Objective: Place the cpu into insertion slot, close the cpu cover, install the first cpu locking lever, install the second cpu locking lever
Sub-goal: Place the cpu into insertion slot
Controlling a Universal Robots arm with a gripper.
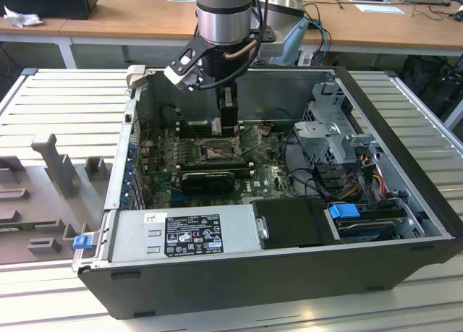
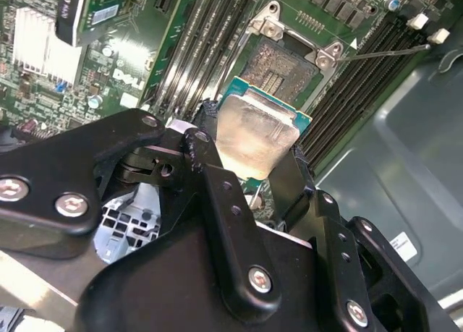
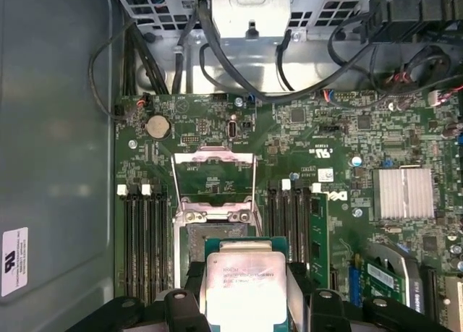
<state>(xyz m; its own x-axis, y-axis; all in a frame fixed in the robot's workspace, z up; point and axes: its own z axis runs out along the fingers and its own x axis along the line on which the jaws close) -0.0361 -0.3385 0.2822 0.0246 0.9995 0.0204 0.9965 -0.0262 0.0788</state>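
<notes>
The hand [image 2: 253,145] is clenched on the cpu [image 2: 257,133], its black fingers [image 2: 206,140] pressed against two opposite edges of the chip, whose pale metal face shows in both wrist views. In the first wrist view the cpu [image 3: 246,285] hangs in the hand [image 3: 246,292] just beside the insertion slot [image 3: 211,234] and covers its near edge. It is not seated, for the brownish contact field lies bare beyond it.

The cpu cover [image 3: 213,156] is swung open, lying back on the far side of the slot with green board showing through its window. In the second wrist view a thin locking lever [image 2: 383,52] stands out from a corner of the insertion slot [image 2: 289,64] across the memory slots [image 2: 210,35], which run along both sides of the socket.

In the exterior view the hand [image 1: 229,126] reaches down into an open computer case [image 1: 289,274] that lies on a slatted tabletop [image 1: 65,93] — a grey power supply [image 1: 181,234] sits along the case's near wall.
</notes>
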